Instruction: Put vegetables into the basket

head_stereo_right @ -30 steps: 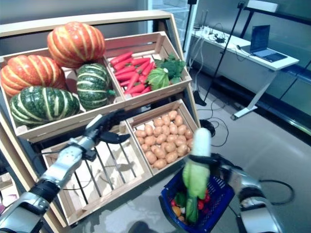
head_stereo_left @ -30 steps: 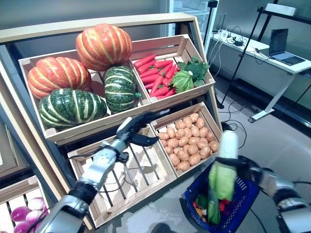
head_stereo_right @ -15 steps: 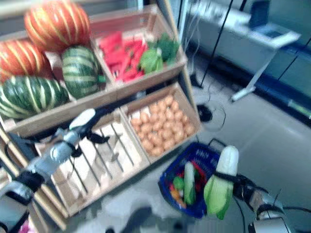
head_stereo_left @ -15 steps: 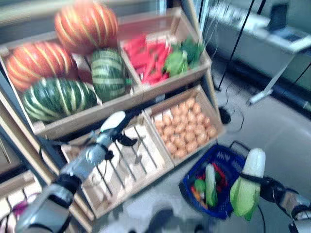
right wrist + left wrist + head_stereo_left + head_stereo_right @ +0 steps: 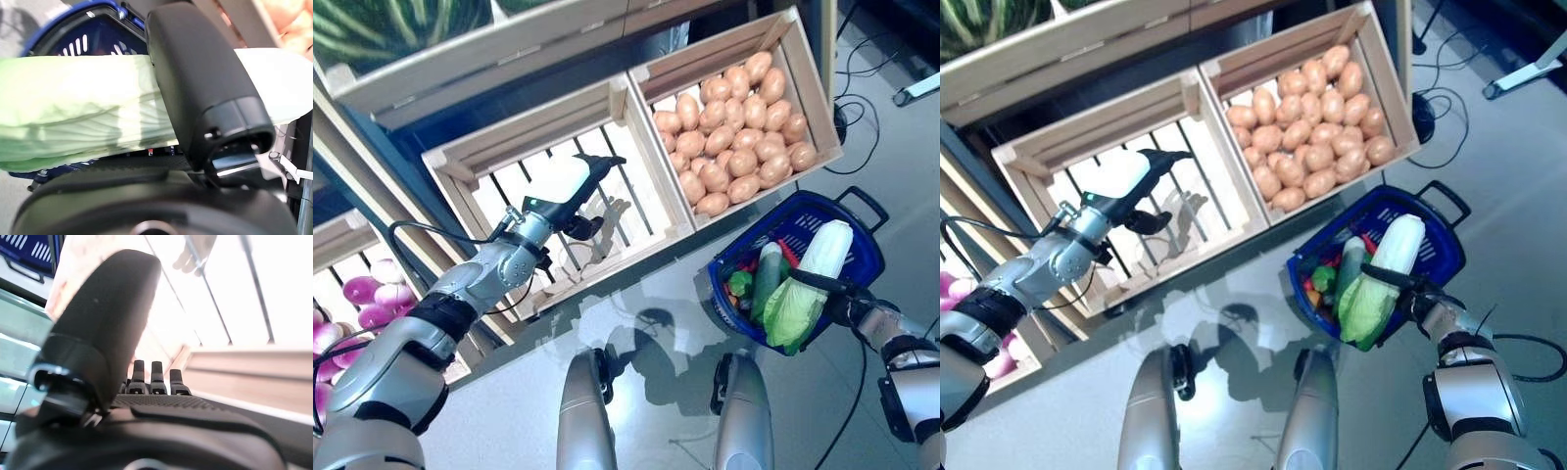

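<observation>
My right hand (image 5: 847,306) is shut on a long cabbage (image 5: 811,282) with a white stalk and pale green leaves. It holds the cabbage across the near rim of the blue basket (image 5: 800,217) on the floor. The right wrist view shows my thumb (image 5: 195,88) curled over the cabbage (image 5: 88,117) above the basket (image 5: 73,44). A long green vegetable (image 5: 768,279) and small red and green pieces lie in the basket. My left hand (image 5: 570,186) is open and empty over the slats of an empty wooden crate (image 5: 641,201); its fingers (image 5: 151,377) show in the left wrist view.
The wooden stand's lower shelf holds the empty crate and a crate of potatoes (image 5: 734,127) just behind the basket. A lower crate with purple onions (image 5: 362,294) is at the far left. Glossy floor lies in front of the stand.
The camera has tilted down, so the whole picture has shifted. My right hand has lowered the cabbage toward the basket. My left hand stays over the empty crate.
</observation>
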Controlling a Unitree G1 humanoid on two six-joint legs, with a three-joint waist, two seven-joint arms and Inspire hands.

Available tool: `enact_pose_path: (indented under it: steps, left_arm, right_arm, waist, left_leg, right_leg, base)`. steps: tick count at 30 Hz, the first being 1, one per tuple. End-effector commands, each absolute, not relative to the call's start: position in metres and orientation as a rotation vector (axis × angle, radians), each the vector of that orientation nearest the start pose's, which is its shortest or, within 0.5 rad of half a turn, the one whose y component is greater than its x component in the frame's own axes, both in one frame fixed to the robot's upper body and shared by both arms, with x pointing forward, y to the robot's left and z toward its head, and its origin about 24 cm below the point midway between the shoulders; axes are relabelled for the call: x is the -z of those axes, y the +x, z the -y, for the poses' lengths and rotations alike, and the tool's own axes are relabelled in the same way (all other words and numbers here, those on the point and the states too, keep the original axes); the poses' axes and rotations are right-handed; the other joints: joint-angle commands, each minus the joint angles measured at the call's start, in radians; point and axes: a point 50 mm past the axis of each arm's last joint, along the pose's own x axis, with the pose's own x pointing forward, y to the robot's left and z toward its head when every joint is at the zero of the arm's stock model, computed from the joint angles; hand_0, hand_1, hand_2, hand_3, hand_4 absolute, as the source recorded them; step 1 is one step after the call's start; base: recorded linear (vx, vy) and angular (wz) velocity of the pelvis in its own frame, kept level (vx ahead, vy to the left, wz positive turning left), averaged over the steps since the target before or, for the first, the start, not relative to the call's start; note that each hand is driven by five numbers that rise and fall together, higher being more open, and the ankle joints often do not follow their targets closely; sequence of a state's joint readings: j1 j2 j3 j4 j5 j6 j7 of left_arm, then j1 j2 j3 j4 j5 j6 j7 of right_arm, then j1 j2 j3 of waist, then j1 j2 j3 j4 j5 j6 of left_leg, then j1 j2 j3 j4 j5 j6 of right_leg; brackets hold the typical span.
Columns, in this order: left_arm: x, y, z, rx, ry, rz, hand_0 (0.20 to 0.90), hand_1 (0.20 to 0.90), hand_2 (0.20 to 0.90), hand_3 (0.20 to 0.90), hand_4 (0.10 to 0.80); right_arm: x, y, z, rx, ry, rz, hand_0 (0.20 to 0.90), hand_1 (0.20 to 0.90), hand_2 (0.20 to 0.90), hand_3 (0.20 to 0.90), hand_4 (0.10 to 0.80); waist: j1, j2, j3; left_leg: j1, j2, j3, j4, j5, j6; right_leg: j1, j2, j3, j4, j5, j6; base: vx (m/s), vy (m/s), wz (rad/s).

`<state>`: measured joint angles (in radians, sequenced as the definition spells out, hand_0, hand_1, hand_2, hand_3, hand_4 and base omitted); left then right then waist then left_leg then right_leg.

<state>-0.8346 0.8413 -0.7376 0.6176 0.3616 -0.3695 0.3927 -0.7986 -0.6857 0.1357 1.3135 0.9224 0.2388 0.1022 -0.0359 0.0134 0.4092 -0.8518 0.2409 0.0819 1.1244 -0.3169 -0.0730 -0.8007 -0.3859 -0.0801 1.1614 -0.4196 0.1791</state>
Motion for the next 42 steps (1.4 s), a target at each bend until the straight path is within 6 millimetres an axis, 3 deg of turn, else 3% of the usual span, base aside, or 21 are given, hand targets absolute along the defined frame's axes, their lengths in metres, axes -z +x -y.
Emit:
enact_pose_path:
  steps: [1,5,6,7,15,25,31,37,40,41,42]
  left_arm:
    - [-0.232,0.360,-0.196,-0.036,1.238,0.856,0.900,0.900,0.900,0.900,0.800]
    - [-0.243,0.357,-0.192,-0.047,1.199,0.893,0.900,0.900,0.900,0.900,0.800]
    - [-0.246,0.355,-0.191,-0.043,1.197,0.910,0.900,0.900,0.900,0.900,0.800]
    - [-0.249,0.354,-0.191,-0.036,1.194,0.919,0.900,0.900,0.900,0.900,0.800]
    - [-0.254,0.345,-0.180,0.043,1.248,0.993,0.900,0.900,0.900,0.900,0.800]
    - [-0.250,0.343,-0.180,0.078,1.235,0.965,0.900,0.900,0.900,0.900,0.800]
    - [-0.239,0.344,-0.182,0.073,1.219,0.945,0.900,0.900,0.900,0.900,0.800]
    - [-0.215,0.342,-0.190,0.034,1.114,0.880,0.900,0.900,0.900,0.900,0.800]
    - [-0.198,0.340,-0.188,0.028,1.018,0.837,0.900,0.900,0.900,0.900,0.800]
    - [-0.183,0.337,-0.183,0.039,0.983,0.812,0.900,0.900,0.900,0.900,0.800]
    - [-0.176,0.336,-0.181,0.046,0.967,0.796,0.900,0.900,0.900,0.900,0.800]
  right_arm:
    - [-0.097,0.341,0.357,0.504,0.448,-0.301,0.300,0.300,0.300,0.300,0.400]
    - [-0.110,0.346,0.358,0.542,0.443,-0.269,0.300,0.300,0.300,0.300,0.400]
    - [-0.113,0.346,0.360,0.556,0.439,-0.272,0.493,0.493,0.493,0.493,0.529]
    - [-0.115,0.346,0.361,0.570,0.444,-0.275,0.900,0.900,0.900,0.900,0.800]
    - [-0.125,0.345,0.368,0.661,0.491,-0.236,0.900,0.900,0.900,0.900,0.800]
    - [-0.099,0.330,0.374,0.744,0.445,-0.369,0.900,0.900,0.900,0.900,0.800]
    - [-0.086,0.322,0.376,0.791,0.408,-0.434,0.900,0.900,0.900,0.900,0.800]
    - [-0.075,0.321,0.371,0.832,0.364,-0.346,0.900,0.900,0.900,0.900,0.800]
    - [-0.069,0.327,0.356,0.820,0.338,-0.270,0.900,0.900,0.900,0.900,0.800]
    - [-0.061,0.329,0.340,0.806,0.301,-0.238,0.900,0.900,0.900,0.900,0.800]
    - [-0.057,0.330,0.331,0.799,0.255,-0.237,0.900,0.900,0.900,0.900,0.800]
  waist:
    - [0.014,0.030,-0.040]
    - [0.017,0.041,-0.039]
    - [0.019,0.043,-0.037]
    - [0.019,0.044,-0.038]
    - [0.014,0.050,-0.057]
    - [0.007,0.038,-0.103]
    - [0.008,0.032,-0.135]
    - [0.010,0.023,-0.152]
    - [0.014,0.014,-0.156]
    - [0.013,0.004,-0.159]
    - [0.013,0.000,-0.165]
  left_leg:
    - [-0.014,0.030,0.000,0.131,-0.170,-0.034]
    - [-0.134,0.046,-0.023,0.265,-0.211,-0.038]
    - [-0.163,0.048,-0.031,0.302,-0.225,-0.041]
    - [-0.188,0.051,-0.034,0.333,-0.236,-0.042]
    - [-0.328,0.038,-0.051,0.493,-0.287,-0.035]
    - [-0.329,0.022,-0.053,0.489,-0.288,-0.012]
    - [-0.230,0.035,-0.040,0.350,-0.245,0.003]
    - [-0.055,0.059,-0.013,0.146,-0.171,-0.002]
    - [0.049,0.058,0.002,0.000,-0.120,0.001]
    - [0.105,0.055,0.017,-0.097,-0.061,0.011]
    - [0.135,0.053,0.022,-0.140,-0.049,0.011]
  right_leg:
    - [-0.066,-0.013,-0.026,0.027,0.043,-0.095]
    - [-0.197,-0.030,-0.004,0.181,0.003,-0.089]
    - [-0.231,-0.033,0.004,0.224,-0.009,-0.090]
    - [-0.260,-0.033,0.010,0.258,-0.019,-0.091]
    - [-0.425,-0.012,0.042,0.445,-0.072,-0.105]
    - [-0.436,0.019,0.042,0.448,-0.066,-0.098]
    - [-0.321,0.034,0.020,0.295,-0.025,-0.085]
    - [-0.132,0.035,-0.001,0.071,0.040,-0.076]
    - [-0.033,0.033,-0.010,-0.058,0.085,-0.075]
    - [0.020,0.034,-0.018,-0.146,0.142,-0.084]
    - [0.050,0.035,-0.022,-0.179,0.153,-0.082]
  base:
    - [-0.052,0.015,0.06]
    - [-0.073,-0.013,0.10]
    - [-0.036,-0.039,0.16]
    - [-0.033,-0.033,0.12]
    - [0.000,-0.010,0.07]
    - [0.024,0.010,-0.01]
    - [0.016,0.016,-0.02]
    - [0.055,0.048,-0.14]
    - [0.030,0.040,-0.13]
    - [-0.011,0.027,-0.17]
    - [0.008,0.024,-0.21]
